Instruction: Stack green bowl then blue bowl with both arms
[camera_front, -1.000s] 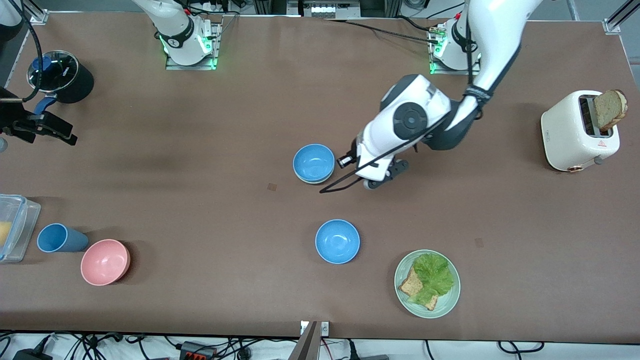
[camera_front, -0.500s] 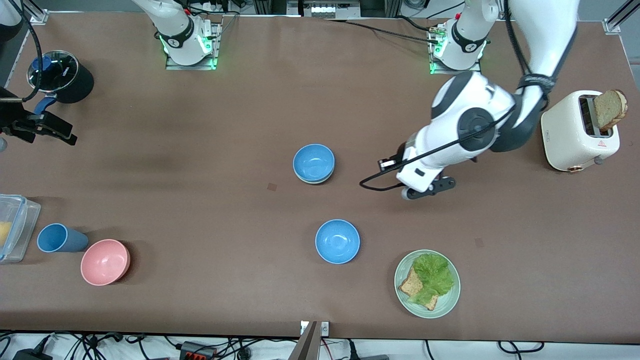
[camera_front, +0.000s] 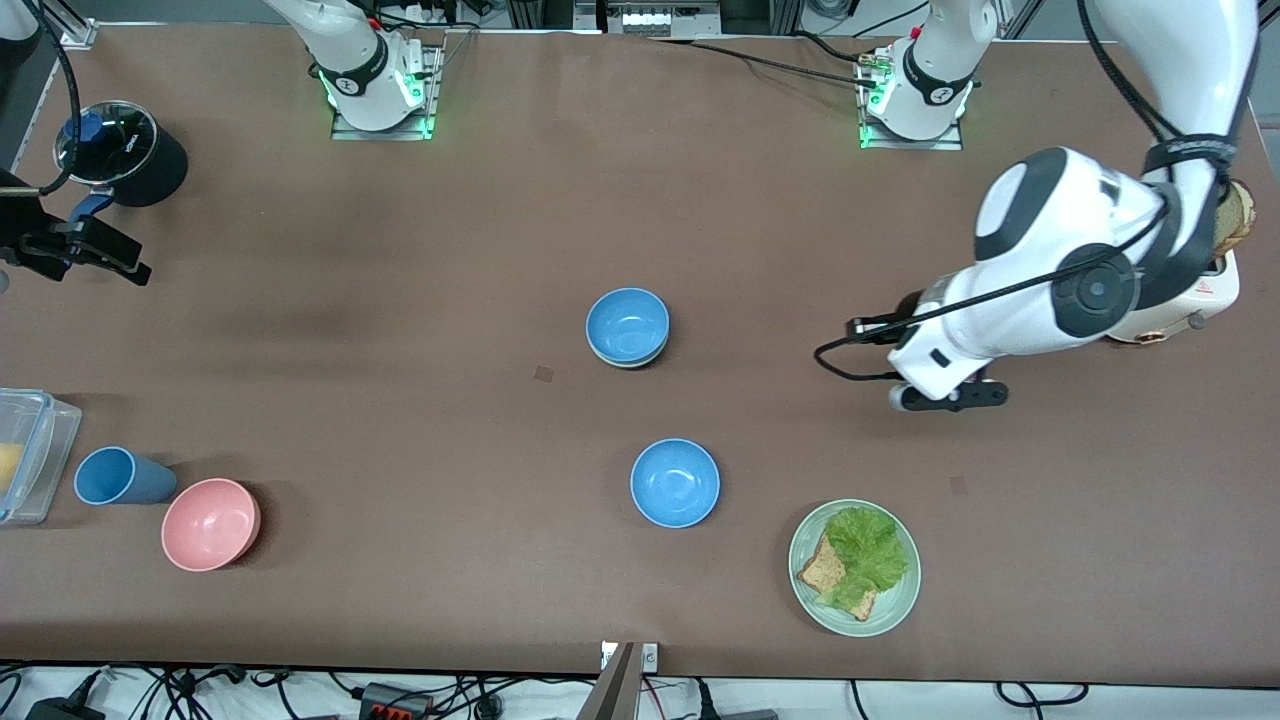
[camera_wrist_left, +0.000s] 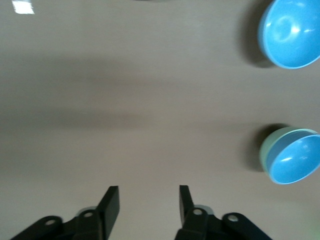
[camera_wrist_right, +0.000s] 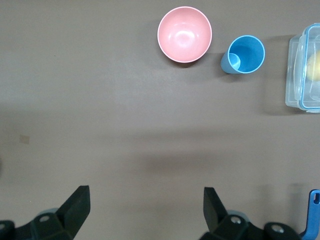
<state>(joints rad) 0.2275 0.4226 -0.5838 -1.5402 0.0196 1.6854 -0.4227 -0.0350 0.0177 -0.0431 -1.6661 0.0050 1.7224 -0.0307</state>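
A: Item one, the stack. Location?

B: Mid-table. A blue bowl (camera_front: 627, 324) sits nested in the green bowl (camera_wrist_left: 266, 149); only a pale mint rim shows under it in the left wrist view. All places below are given from this stack.

A: Item two?

B: A second blue bowl (camera_front: 675, 482), loose, nearer to the front camera than the stack and slightly toward the left arm's end. Nothing is in it.

A: Handling notes?

B: By appearance: small, smooth, matte, rigid, probably light. Likely slippery on the curved wall, so the rim is the place to pinch, one finger inside and one outside. A nested pair may lift together or separate; grip the lower rim if moving both.

A: Grippers?

B: Left gripper (camera_wrist_left: 148, 206): fingers parted, empty, up over bare table well apart from the stack, toward the left arm's end. Both bowls show ahead of it in its wrist view, neither between its fingers. Right gripper (camera_wrist_right: 145, 206): spread wide, empty, waiting over the right arm's end of the table, well apart from the stack.

A: Task status?

B: Judged from the nesting, the stacking looks done.
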